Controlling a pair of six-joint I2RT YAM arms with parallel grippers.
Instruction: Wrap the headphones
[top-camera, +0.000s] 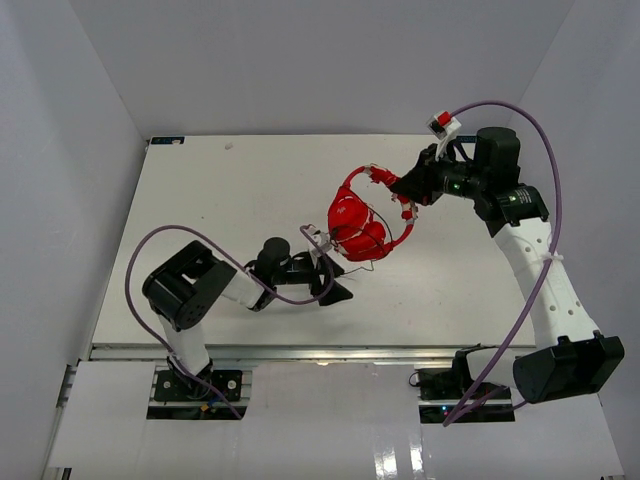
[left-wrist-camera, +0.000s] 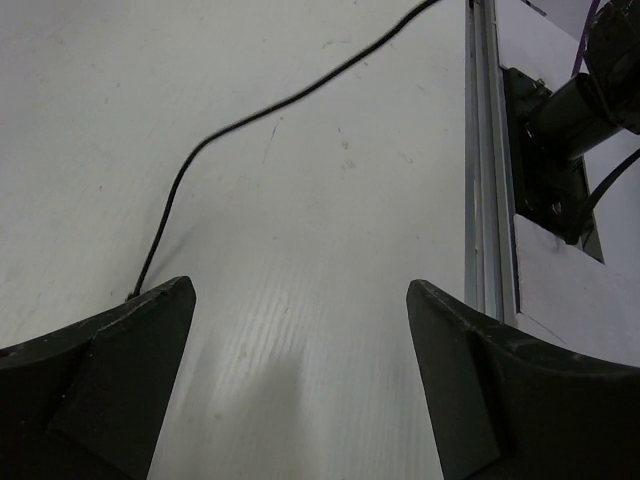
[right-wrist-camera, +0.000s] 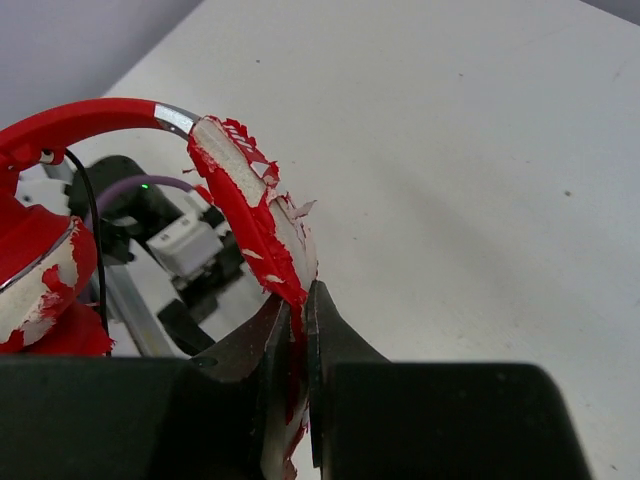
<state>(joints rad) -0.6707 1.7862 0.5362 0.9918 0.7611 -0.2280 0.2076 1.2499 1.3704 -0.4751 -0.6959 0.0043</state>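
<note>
Headphones (top-camera: 358, 225) are clamped by their peeling headband between the pinched fingers of the right gripper (right-wrist-camera: 297, 305). The band arches away from it, with the earcups at the far end, toward the left gripper (left-wrist-camera: 300, 300). That one's jaws stand wide apart on nothing, with the thin black cable (left-wrist-camera: 250, 115) running across the table (left-wrist-camera: 330, 200) to one fingertip.

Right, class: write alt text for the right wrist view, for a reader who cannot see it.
The right gripper is shut on the headband of the red headphones, its padding flaking to white. The band arches left to a worn earcup with a black cable beside it, over a white table.
</note>
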